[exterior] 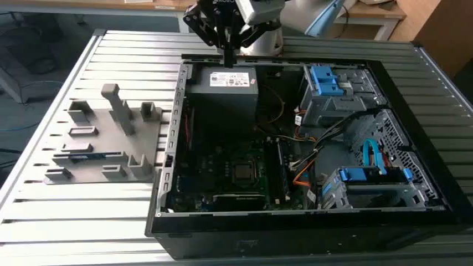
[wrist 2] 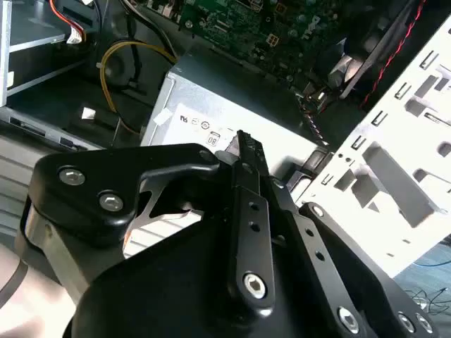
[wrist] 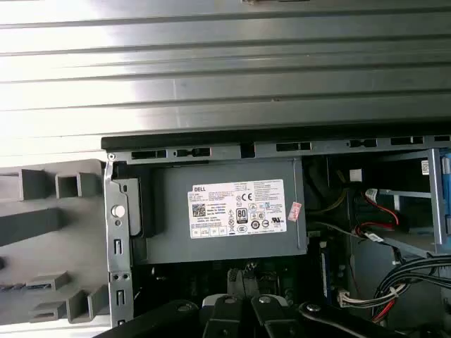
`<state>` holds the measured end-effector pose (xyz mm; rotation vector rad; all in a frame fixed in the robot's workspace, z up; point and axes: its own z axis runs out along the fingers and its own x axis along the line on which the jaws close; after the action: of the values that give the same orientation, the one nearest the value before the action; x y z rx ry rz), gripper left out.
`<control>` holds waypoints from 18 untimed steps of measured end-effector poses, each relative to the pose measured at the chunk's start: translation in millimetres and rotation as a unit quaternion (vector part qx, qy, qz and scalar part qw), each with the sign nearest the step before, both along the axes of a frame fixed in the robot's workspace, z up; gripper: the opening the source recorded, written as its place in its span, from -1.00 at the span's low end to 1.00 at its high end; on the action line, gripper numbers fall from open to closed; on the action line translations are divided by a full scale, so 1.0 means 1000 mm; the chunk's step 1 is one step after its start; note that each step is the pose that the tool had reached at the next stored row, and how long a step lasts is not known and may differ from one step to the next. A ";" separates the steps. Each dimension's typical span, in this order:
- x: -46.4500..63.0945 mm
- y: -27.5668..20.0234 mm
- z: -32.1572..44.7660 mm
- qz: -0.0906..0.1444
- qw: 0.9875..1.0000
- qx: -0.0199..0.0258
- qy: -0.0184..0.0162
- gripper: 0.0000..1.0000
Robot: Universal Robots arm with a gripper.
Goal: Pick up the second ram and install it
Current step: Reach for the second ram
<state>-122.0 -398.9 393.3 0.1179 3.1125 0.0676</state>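
The second ram (exterior: pixel 80 157) looks like a thin blue-green strip lying low in the grey fixture (exterior: pixel 103 138), at the exterior view's left beside the case. My gripper (exterior: pixel 230 59) hangs far from it, over the far edge of the open computer case (exterior: pixel 414 100), just above the grey power-supply box (exterior: pixel 221 83). Its black fingers (wrist 2: pixel 243 144) are pressed together with nothing between them. The power-supply box (wrist: pixel 225 211) lies directly below, and the gripper's black links (wrist: pixel 239 313) show at the frame edge.
Inside the case lie the motherboard (exterior: pixel 229 166), loose cables (exterior: pixel 325 133) and blue drive-bay clips (exterior: pixel 325 80). The case's metal side rail (exterior: pixel 174 127) separates it from the fixture. A ribbed metal table (exterior: pixel 74 216) carries everything. A tall grey post (exterior: pixel 118 108) rises from the fixture.
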 end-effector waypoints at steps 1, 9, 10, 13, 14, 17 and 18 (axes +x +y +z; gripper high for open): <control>0.000 0.0000 0.0000 0.000 1.000 0.000 0.000 -0.80; -0.027 0.0000 0.0000 0.000 1.000 0.000 -0.001 -0.80; -0.031 0.0000 0.0000 0.000 1.000 0.000 -0.002 -0.80; -0.045 0.0000 -0.0001 0.000 1.000 0.000 -0.002 -0.80; -0.049 0.0000 -0.0001 0.000 1.000 0.000 -0.002 -0.80; -0.061 0.0000 -0.0001 0.000 1.000 0.000 -0.003 -0.80; -0.065 0.0000 -0.0002 0.000 1.000 0.000 -0.003 -0.80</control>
<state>-187.2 -398.9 393.1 0.1178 3.1072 0.0679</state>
